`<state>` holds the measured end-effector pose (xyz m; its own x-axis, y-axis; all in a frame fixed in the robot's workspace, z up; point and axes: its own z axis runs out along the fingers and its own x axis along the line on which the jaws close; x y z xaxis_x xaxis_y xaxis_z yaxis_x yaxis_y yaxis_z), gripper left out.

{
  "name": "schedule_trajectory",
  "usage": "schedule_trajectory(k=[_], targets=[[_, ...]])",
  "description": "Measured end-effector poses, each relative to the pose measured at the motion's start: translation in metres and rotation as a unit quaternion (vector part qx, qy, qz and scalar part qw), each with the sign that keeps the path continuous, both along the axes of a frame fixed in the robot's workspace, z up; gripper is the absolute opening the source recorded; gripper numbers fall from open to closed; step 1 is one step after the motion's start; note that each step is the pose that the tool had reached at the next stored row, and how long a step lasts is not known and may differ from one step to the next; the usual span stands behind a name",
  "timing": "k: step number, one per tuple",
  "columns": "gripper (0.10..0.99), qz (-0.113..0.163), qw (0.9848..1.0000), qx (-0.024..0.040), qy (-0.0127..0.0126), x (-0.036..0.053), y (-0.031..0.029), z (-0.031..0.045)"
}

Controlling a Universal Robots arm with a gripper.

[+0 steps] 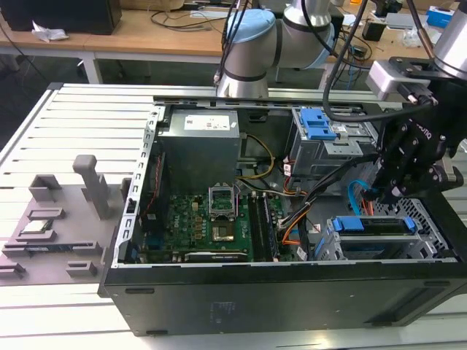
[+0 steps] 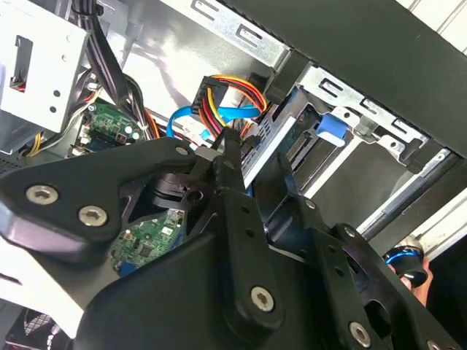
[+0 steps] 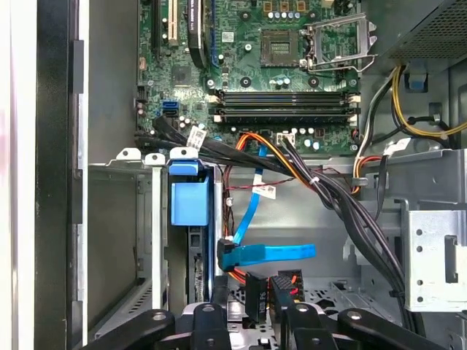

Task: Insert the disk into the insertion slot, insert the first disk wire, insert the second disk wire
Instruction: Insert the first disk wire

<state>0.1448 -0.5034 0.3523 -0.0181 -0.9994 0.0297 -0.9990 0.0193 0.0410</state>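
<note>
End effector [image 3: 255, 315] at wire connector [image 3: 257, 290], slotted disk [image 3: 188, 204] beside

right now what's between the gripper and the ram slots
In the first wrist view, a blue flat cable and a bundle of black and orange wires cross between gripper and ram slots.

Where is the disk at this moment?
In the exterior view, the disk sits inside the insertion slot, at the exterior view's right, close under the gripper.
</note>
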Motion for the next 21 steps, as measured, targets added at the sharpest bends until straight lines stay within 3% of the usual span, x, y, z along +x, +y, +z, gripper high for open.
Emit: schedule_trajectory(k=[3,5,12,16,21], targets=[[0.282,0.0,1.0,-0.0002,0.0,0.0,0.0,0.0],[0.169,0.0,1.0,-0.0004,0.0,0.0,0.0,0.0],[0.169,0.0,1.0,-0.0007,0.0,0.0,-0.0005,-0.0001],[0.169,0.0,1.0,-0.0008,0.0,0.0,-0.0166,-0.0003],[0.169,0.0,1.0,-0.0008,0.0011,0.0047,-0.0195,-0.003]])
